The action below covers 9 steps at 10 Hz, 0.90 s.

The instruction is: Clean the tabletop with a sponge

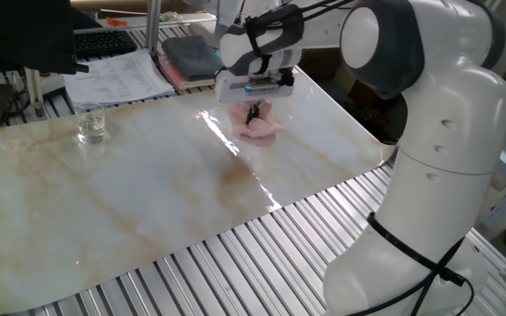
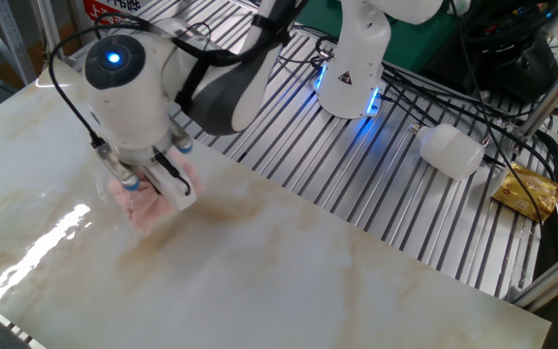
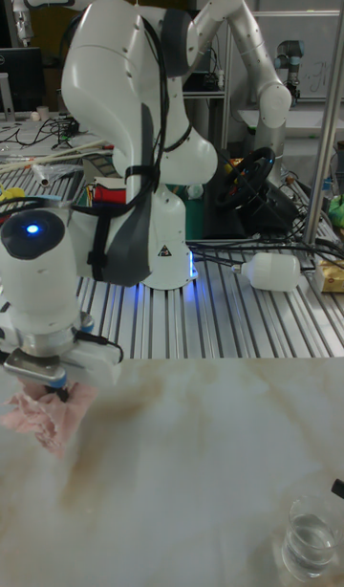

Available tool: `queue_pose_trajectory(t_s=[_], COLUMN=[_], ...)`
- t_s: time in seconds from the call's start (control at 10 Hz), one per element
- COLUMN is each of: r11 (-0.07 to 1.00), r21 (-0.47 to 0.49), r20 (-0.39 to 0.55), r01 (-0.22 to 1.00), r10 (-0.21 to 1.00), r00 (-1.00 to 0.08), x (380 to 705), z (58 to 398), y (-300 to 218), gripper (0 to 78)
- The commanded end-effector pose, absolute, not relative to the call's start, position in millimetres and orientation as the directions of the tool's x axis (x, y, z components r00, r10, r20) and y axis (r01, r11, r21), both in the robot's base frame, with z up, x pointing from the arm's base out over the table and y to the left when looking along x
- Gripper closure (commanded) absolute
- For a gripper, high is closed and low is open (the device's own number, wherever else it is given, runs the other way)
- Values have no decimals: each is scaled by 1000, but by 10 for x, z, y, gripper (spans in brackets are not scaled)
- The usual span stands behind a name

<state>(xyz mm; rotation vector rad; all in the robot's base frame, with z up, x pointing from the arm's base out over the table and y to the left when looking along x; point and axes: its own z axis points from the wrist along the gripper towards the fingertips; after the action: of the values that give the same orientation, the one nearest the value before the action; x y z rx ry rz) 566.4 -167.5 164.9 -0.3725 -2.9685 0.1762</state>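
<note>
Single Franka arm over the tabletop (image 1: 130,193), a glossy cream sheet with tan veins lying on ribbed metal slats (image 1: 262,254); the gripper (image 1: 253,115) points straight down and its dark fingertips are pressed into the sponge (image 1: 259,128), pinching a fold of the pink pad while the rest of it hangs crumpled above the sheet; in the one fixed view the sponge hangs toward 1 o'clock over the sheet, near its far edge, beside a bright streak of glare; in the other fixed view the sponge (image 2: 146,202) hangs at about 9 o'clock, under the gripper (image 2: 134,186), with a faint brown smear (image 2: 216,215) on the sheet just to the 3 o'clock side of it; in the tall fixed view the sponge (image 3: 43,413) appears at 9 o'clock, wrinkled and hanging beneath the gripper (image 3: 55,388), whose wrist shows a lit blue lamp (image 3: 34,229); a clear glass (image 1: 91,123) stands upright on the sheet well apart from the sponge, toward 10 o'clock in the one fixed view; a white plastic bottle (image 2: 450,150) lies on its side on the slats, off the sheet.
</note>
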Motion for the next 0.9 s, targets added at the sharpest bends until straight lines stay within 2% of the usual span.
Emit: queue_pose_trajectory(t_s=[0.1, 0.5, 0.6, 0.9], r11=[954, 924, 922, 923], r21=[-256, -325, -324, -276], r20=[100, 54, 51, 5], r01=[155, 201, 212, 267], r10=[186, 230, 241, 279], r00=[-977, -972, -969, -960], x=[5725, 5641, 5651, 5714], z=[1656, 1400, 1352, 829], y=[-2653, -3151, -3134, -2913], gripper=[764, 764, 764, 764])
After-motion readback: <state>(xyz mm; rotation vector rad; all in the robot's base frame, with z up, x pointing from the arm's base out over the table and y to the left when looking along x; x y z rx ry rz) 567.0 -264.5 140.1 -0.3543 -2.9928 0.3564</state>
